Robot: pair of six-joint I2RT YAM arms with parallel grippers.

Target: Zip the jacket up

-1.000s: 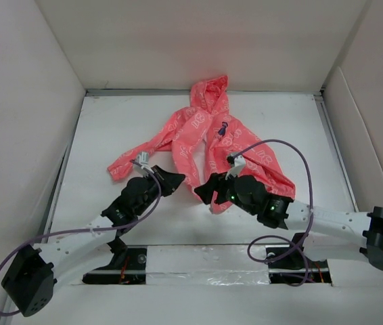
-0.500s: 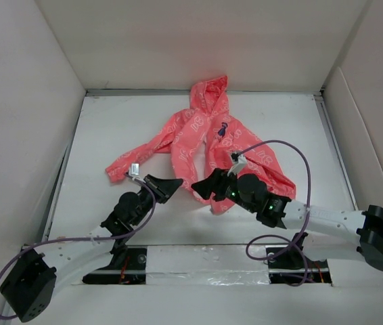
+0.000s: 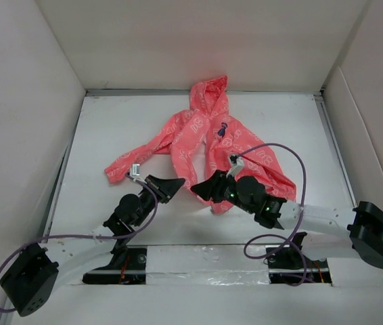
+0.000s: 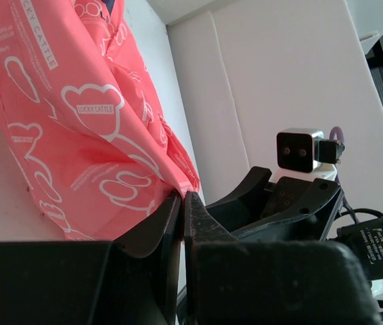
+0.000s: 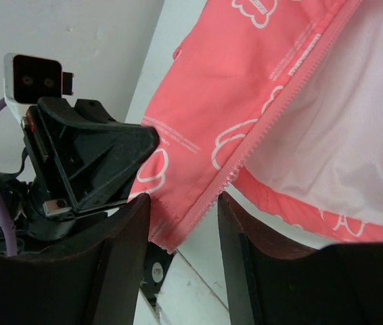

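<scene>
Jacket, unzipped, on worktop; lower zipper edge is straddled by parted right end effector, presumably for gripping; left end effector is held closed on the jacket's lower edge.

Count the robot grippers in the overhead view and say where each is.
2. The left gripper, shut, lies just left of the lower hem of the jacket; the right gripper straddles its zipper edge.

Both arms lay low and angled inward, tips near each other; left tool had fingers pressed together, right tool jaws apart.
</scene>
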